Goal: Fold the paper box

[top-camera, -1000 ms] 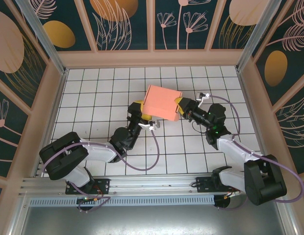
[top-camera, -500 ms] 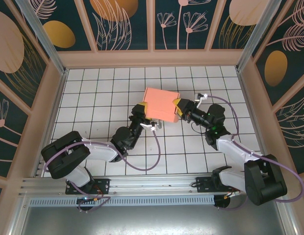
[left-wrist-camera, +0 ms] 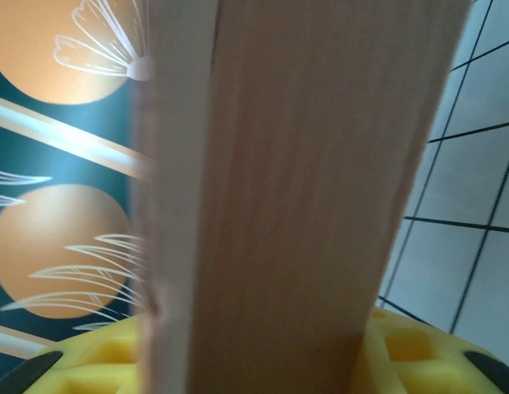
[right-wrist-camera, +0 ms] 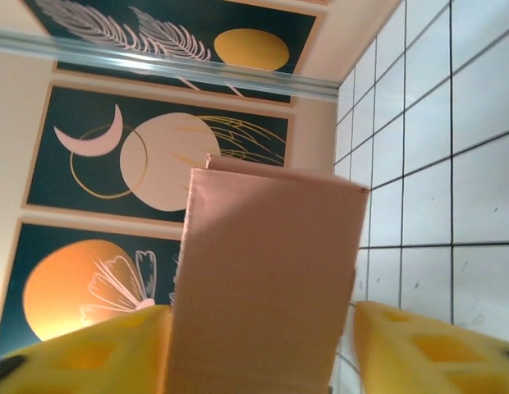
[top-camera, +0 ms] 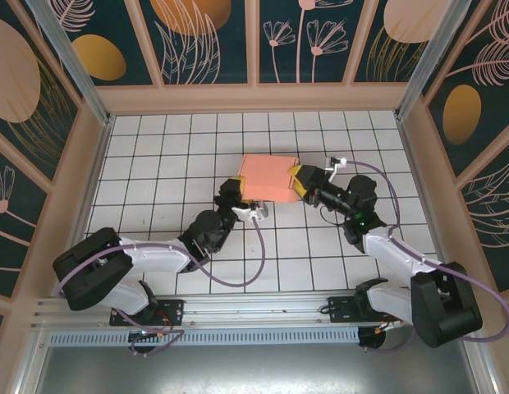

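A second ago the salmon-pink folded card box [top-camera: 269, 178] hung tilted, one corner raised toward 12 o'clock. Now it sits lower and squarer, just past the middle of the white tiled bench [top-camera: 156, 164] toward 1 o'clock.

The left claw [top-camera: 236, 187] has barely moved at the box's 8 o'clock corner, and its yellow tips, plain to see before, still show along the card's edge. In the left wrist view a card panel stands upright between the yellow pads [left-wrist-camera: 98, 361], which press against it on both sides — closed on the box.

The right claw [top-camera: 297, 179] stays at the box's 3 o'clock side, hardly moved. From its wrist, the card rises between the yellow fingers [right-wrist-camera: 427, 345] with a sliver of tile showing beside the right one — jaws parted, not clamping.

A purple cable [top-camera: 256, 261] loops across the tiles at the box's 6 o'clock, trailing from the left wrist. Dark floral wall panels [top-camera: 205, 41] stand along the bench's far edge at 12 o'clock.
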You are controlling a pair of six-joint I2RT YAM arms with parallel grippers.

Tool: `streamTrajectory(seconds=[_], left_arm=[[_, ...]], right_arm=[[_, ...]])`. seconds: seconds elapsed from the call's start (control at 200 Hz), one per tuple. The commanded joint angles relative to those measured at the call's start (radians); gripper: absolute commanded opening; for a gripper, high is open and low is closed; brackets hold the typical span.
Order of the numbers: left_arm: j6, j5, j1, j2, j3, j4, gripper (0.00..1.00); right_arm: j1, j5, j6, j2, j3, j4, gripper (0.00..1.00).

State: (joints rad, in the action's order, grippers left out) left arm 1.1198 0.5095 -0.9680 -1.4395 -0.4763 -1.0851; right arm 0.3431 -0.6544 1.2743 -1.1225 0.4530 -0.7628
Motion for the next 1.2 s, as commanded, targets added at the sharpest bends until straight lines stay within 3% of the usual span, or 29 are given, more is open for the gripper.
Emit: streamTrajectory(seconds=[0.0,0.1,0.365,0.51,0.711,0.871,1.021,1.196], left_arm=[[-0.179,0.007,0.002,0.061,-0.021,0.137,0.32],[-0.279,-0.023,0.006,0.094,-0.053,0.307,0.34],[-0.466,-0.07,0.041,0.128,-0.109,0.59,0.31],[-0.547,-0.135,0.087,0.159,-0.118,0.702,0.29],[-0.656,-0.201,0.129,0.188,-0.214,1.011,0.29],[-0.751,-0.249,0.137,0.213,-0.281,1.222,0.29],[-0.797,-0.384,0.155,0.212,-0.34,1.389,0.32],[-0.794,-0.448,0.156,0.148,-0.401,1.54,0.29]], right_arm=[[-0.004,0.002,-0.053,0.029,-0.017,-0.012,0.75],[-0.013,0.022,-0.116,0.061,-0.01,0.062,0.81],[-0.034,0.1,-0.281,0.154,0.009,0.304,0.81],[-0.033,0.152,-0.421,0.188,0.024,0.437,0.82],[-0.033,0.238,-0.646,0.219,0.073,0.63,0.82],[-0.008,0.295,-0.861,0.248,0.097,0.67,0.82],[0.004,0.369,-1.013,0.299,0.113,0.698,0.82],[0.013,0.336,-1.13,0.311,0.14,0.715,0.82]])
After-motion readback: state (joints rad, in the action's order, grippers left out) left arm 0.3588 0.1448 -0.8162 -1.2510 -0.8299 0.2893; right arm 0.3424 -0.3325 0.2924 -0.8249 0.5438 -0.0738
